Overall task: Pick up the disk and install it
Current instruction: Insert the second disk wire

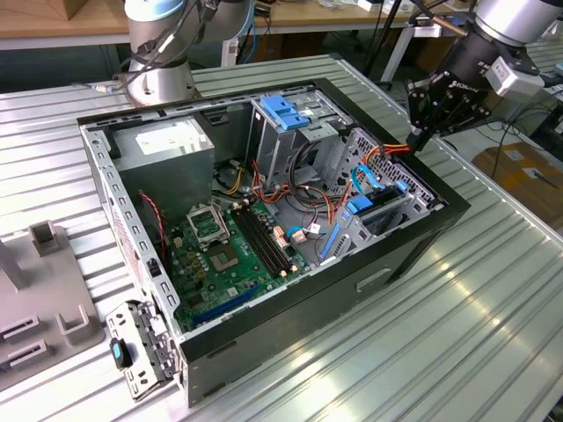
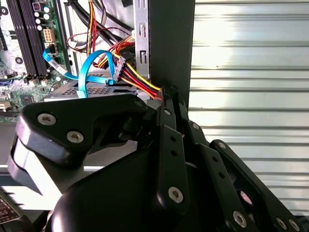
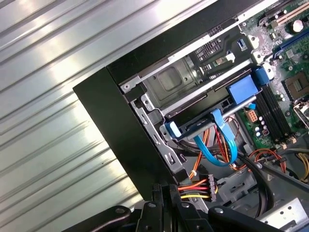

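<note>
Exterior view: open black computer case (image 1: 387,264) lying on a ribbed metal table (image 1: 493,334); black gripper (image 1: 428,119) above the case's corner at the exterior view's right, holding red-yellow power cables; finger gap cannot be told. The disk (image 1: 376,211), blue-framed, sits in the lower drive bay, near the gripper. Grey drive cage (image 1: 295,132) with blue latch behind. Second wrist view: gripper linkage (image 2: 159,159) over red-yellow power cables (image 2: 133,77). First wrist view: disk (image 3: 212,104) seated in bay, blue data cable (image 3: 217,145) beside it.
</note>
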Robot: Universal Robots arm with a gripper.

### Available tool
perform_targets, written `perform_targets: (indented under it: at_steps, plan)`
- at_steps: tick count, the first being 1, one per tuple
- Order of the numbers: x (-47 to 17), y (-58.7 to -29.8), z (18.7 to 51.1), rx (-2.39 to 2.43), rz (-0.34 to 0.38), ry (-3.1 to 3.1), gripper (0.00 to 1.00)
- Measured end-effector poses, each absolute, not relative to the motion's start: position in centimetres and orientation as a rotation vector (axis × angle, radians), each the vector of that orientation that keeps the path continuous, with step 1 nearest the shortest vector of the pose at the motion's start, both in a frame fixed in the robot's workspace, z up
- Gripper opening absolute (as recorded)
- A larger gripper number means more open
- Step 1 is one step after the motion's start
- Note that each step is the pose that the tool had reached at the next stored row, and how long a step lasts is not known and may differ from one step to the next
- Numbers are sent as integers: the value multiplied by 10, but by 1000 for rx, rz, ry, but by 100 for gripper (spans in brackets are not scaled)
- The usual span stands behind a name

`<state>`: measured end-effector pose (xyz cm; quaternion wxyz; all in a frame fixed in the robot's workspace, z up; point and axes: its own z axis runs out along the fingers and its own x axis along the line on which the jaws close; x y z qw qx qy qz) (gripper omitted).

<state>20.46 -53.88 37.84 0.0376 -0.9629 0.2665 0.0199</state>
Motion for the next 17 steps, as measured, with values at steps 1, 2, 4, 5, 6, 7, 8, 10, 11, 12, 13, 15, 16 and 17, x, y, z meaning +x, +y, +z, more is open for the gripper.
perform_targets:
  at_steps: [1,2,4,5,6,7,8,10,11,12,13,15,16,17]
  plan:
    - [205,-539,378,-2954,61,818,16]
    - [205,-539,378,-2954,61,818,16]
    - [204,-539,378,-2955,61,818,16]
    - [203,-539,379,-2955,60,818,16]
    - [199,-539,378,-2954,58,817,16]
    - [196,-539,378,-2954,55,817,16]
    - [191,-539,378,-2953,51,817,16]
    - [185,-539,378,-2953,46,816,16]
    - [181,-539,378,-2952,44,816,16]
    - [176,-539,378,-2952,41,816,16]
    - [172,-539,378,-2951,39,816,16]
    - [167,-539,378,-2951,36,816,16]
    - [166,-539,378,-2951,36,816,16]
    - [166,-539,378,-2951,36,816,16]
